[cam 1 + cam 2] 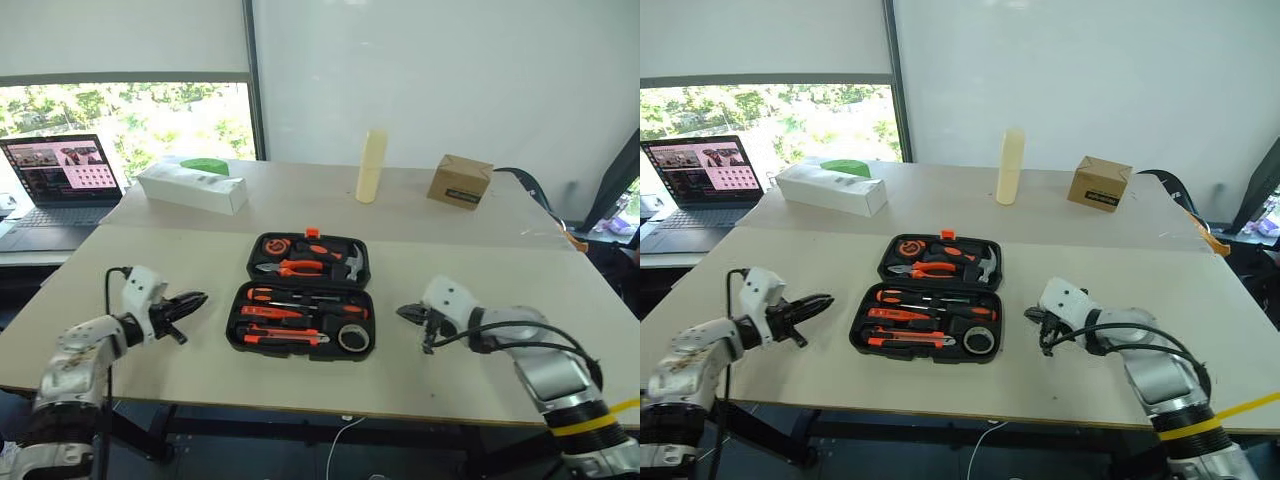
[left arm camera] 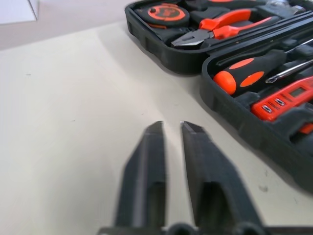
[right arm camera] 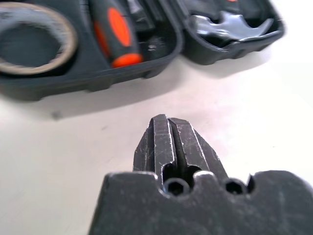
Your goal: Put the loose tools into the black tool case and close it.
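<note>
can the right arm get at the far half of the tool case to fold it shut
Probably yes. The right tool sits shut just beside the open case, with only bare table between it and the far half.

The open tool case (image 1: 308,295) lies mid-table (image 1: 200,250), tape roll (image 1: 353,337) in its near half, with the oblong box (image 1: 192,186) behind-left, cardboard box (image 1: 460,181) behind-right, and laptop (image 1: 62,180) far left.
</note>
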{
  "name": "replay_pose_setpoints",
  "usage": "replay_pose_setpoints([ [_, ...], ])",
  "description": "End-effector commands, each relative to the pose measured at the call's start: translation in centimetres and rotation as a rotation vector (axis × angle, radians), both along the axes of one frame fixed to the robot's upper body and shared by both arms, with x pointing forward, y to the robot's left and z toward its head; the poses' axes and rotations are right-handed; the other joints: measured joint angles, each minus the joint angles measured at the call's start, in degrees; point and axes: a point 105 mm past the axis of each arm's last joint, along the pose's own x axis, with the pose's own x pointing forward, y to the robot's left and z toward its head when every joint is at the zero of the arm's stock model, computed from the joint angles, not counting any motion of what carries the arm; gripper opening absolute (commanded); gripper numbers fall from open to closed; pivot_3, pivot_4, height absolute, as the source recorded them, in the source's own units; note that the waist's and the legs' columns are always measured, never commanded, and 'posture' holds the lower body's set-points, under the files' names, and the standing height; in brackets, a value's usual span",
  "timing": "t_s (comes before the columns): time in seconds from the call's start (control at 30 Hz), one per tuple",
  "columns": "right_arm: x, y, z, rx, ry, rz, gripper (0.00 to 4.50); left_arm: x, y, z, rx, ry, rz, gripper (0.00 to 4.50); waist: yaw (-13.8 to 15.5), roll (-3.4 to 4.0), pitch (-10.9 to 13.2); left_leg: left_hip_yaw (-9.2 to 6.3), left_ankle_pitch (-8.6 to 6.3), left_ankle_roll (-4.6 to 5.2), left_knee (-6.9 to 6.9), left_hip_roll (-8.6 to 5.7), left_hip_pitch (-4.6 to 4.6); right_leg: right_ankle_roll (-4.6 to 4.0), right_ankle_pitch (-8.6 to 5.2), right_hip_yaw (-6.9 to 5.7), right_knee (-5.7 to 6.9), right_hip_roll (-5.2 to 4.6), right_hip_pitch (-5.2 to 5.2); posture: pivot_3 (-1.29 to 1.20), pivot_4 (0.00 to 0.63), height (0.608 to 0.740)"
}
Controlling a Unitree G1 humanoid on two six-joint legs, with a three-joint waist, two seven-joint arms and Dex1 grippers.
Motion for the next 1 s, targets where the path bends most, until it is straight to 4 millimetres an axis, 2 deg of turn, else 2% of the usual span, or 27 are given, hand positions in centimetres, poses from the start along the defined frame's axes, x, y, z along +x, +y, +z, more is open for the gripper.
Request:
replay_pose_setpoints([
  [0.03,0.6,0.6,0.2,-0.008,-0.051,-0.017,0.0,0.3,-1.9,-0.1,0.038,0.022,-0.054,0.09,-0.18,0.0,0.0,0.0,0.01,-0.01,0.0,0.01,-0.01,0.0,0.0,0.0,0.0,0.01,-0.01,0.0,0.15,0.74],
  [0.17,0.0,2.6,-0.1,0.015,-0.008,0.037,0.0,0.2,-4.5,-0.5,0.052,0.051,-0.14,0.09,-0.31,0.0,0.0,-0.01,0.02,-0.03,-0.01,0.02,-0.02,-0.01,0.0,0.02,-0.02,0.03,-0.02,0.0,0.15,0.74],
  [0.37,-1.6,4.5,-0.1,0.014,0.032,0.12,0.0,-0.9,-5.3,-0.7,0.083,0.059,-0.224,0.09,-0.06,0.0,0.0,-0.1,-0.03,0.05,0.01,0.0,-0.05,0.0,0.0,0.03,-0.05,0.0,-0.01,0.0,0.15,0.74],
  [0.57,-3.2,5.4,-0.5,0.016,0.099,0.141,0.0,-2.1,-4.5,-1.2,0.104,0.084,-0.218,0.09,-0.27,0.0,0.0,-0.21,-0.03,0.05,-0.09,0.04,-0.05,0.0,0.0,0.04,-0.03,0.03,-0.03,0.0,0.15,0.74],
  [0.83,-3.9,5.0,-1.0,0.022,0.146,0.123,0.0,-3.0,-2.8,-1.6,0.118,0.11,-0.166,0.09,-0.42,0.0,0.0,-0.19,-0.16,0.27,-0.08,0.04,0.09,0.0,-0.01,0.21,-0.11,0.03,-0.02,0.0,0.15,0.74],
  [0.93,-4.3,5.4,-0.5,0.055,0.147,0.152,0.0,-2.8,-2.1,-1.1,0.108,0.107,-0.15,0.09,-0.47,0.0,0.0,-0.18,-0.16,0.26,-0.09,0.05,0.15,-0.01,-0.02,0.23,-0.04,0.04,-0.01,0.0,0.15,0.74],
  [1.0,-4.3,5.0,0.1,0.063,0.148,0.155,0.0,-2.2,-1.3,-0.1,0.072,0.098,-0.101,0.09,-0.55,-0.01,0.0,-0.17,-0.15,0.26,-0.09,0.06,0.2,-0.03,-0.02,0.26,0.03,0.06,-0.02,0.0,0.15,0.74],
])
